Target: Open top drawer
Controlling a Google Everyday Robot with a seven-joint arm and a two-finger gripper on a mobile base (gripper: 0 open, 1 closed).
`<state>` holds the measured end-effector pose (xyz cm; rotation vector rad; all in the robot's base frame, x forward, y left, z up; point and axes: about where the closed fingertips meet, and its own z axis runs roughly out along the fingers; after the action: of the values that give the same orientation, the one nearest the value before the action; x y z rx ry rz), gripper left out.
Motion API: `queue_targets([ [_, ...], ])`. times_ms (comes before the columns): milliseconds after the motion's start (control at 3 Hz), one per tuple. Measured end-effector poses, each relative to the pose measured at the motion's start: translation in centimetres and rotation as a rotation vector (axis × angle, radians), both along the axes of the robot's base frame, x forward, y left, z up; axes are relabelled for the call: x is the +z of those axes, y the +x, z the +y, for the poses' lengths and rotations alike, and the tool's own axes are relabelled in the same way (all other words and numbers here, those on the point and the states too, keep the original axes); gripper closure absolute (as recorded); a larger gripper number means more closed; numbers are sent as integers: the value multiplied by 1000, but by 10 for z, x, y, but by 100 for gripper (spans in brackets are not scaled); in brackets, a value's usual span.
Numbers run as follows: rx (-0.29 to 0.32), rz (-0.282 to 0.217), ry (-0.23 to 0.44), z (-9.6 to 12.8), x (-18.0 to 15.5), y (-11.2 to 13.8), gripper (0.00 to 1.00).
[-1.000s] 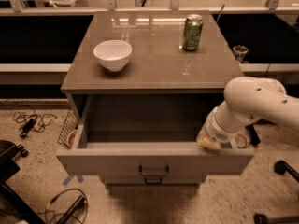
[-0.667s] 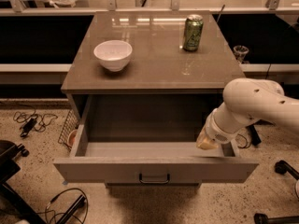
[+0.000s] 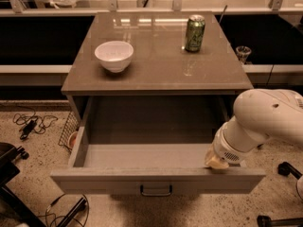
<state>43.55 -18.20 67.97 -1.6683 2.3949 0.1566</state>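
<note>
The top drawer (image 3: 156,179) of the grey-brown cabinet stands pulled far out toward me. Its deep box looks empty. A small dark bar handle (image 3: 155,190) sits at the centre of its flat front. My white arm reaches in from the right. My gripper (image 3: 217,162) is at the drawer's right front corner, just behind the front panel, mostly hidden by the wrist. The lower drawers are hidden under the open one.
A white bowl (image 3: 114,56) and a green can (image 3: 194,33) stand on the cabinet top (image 3: 156,74). A small glass (image 3: 243,53) is on the ledge at right. Cables (image 3: 28,124) and a wire basket (image 3: 70,131) lie on the floor at left. Chair parts are at bottom left and right.
The drawer has slid further out toward me, and my gripper has moved with its right front corner.
</note>
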Motion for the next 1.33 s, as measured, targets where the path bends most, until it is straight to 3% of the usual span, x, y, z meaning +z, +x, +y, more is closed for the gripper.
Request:
queue_targets([
  [333, 0, 0, 0, 0, 0, 0, 100],
  [1000, 2, -2, -2, 0, 1, -1, 59],
  [1333, 3, -3, -4, 1, 2, -1, 27],
])
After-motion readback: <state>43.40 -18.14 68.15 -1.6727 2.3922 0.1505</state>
